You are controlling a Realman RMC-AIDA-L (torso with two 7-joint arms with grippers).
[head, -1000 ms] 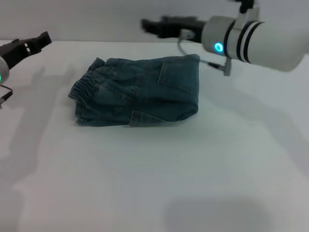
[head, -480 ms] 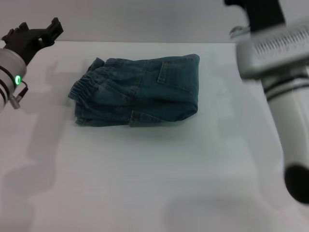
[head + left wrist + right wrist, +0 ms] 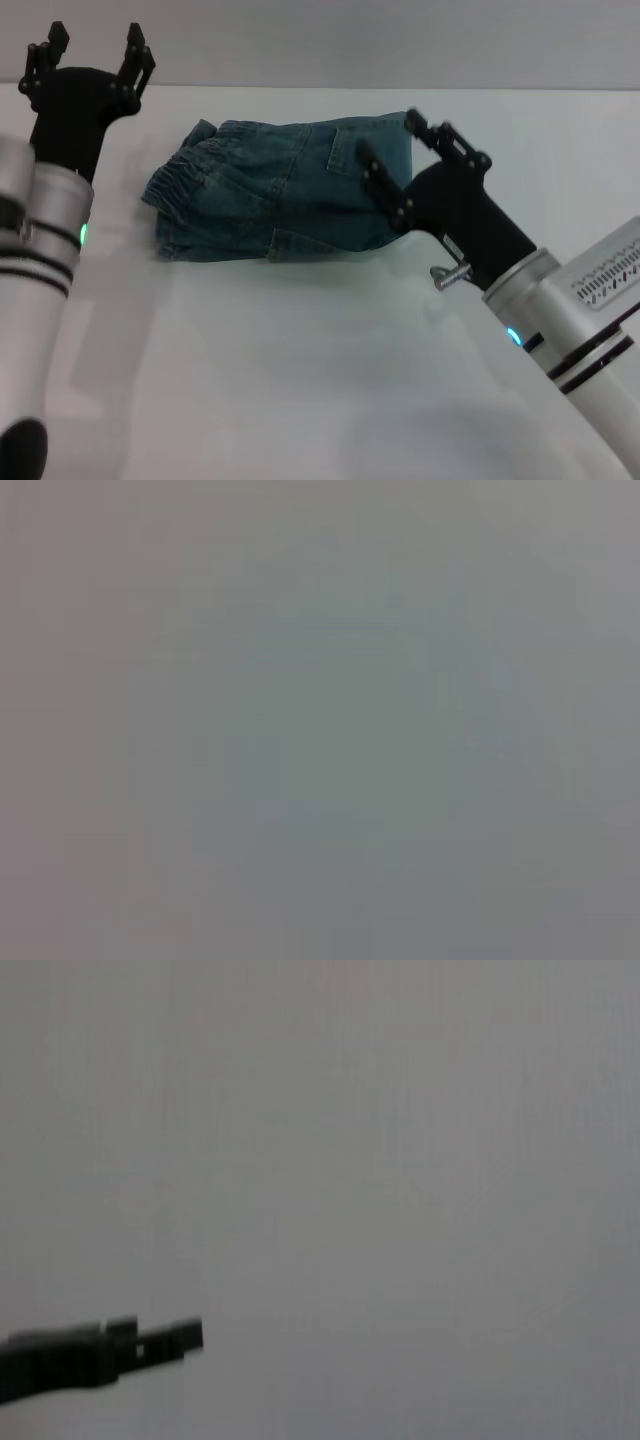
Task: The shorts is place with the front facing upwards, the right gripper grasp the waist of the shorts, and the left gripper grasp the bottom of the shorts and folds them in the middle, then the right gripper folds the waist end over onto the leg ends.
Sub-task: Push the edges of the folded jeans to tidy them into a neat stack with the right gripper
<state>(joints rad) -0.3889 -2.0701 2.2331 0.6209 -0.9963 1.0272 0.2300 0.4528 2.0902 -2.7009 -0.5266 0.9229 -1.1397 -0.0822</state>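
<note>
The denim shorts (image 3: 280,190) lie folded into a compact bundle on the white table (image 3: 300,360). Their puckered elastic waist (image 3: 178,186) faces the left side and a pocket seam (image 3: 350,150) shows at the right. My right gripper (image 3: 386,135) hovers open at the bundle's right edge, its black fingers (image 3: 385,185) spread in front of the denim and holding nothing. Open and empty, my left gripper (image 3: 88,50) stands at the far left, beyond the waist and apart from the cloth. The leg ends cannot be told apart in the fold.
The left arm's silver cylinder (image 3: 40,260) fills the left edge and the right arm (image 3: 570,320) crosses the lower right. A dark finger-like shape (image 3: 100,1350) shows in the right wrist view. The left wrist view shows only blank grey.
The right arm swung from the far right to the shorts' right edge, claw now pointing at them. The left gripper rose and turned upright at the far left. The shorts have not moved.
</note>
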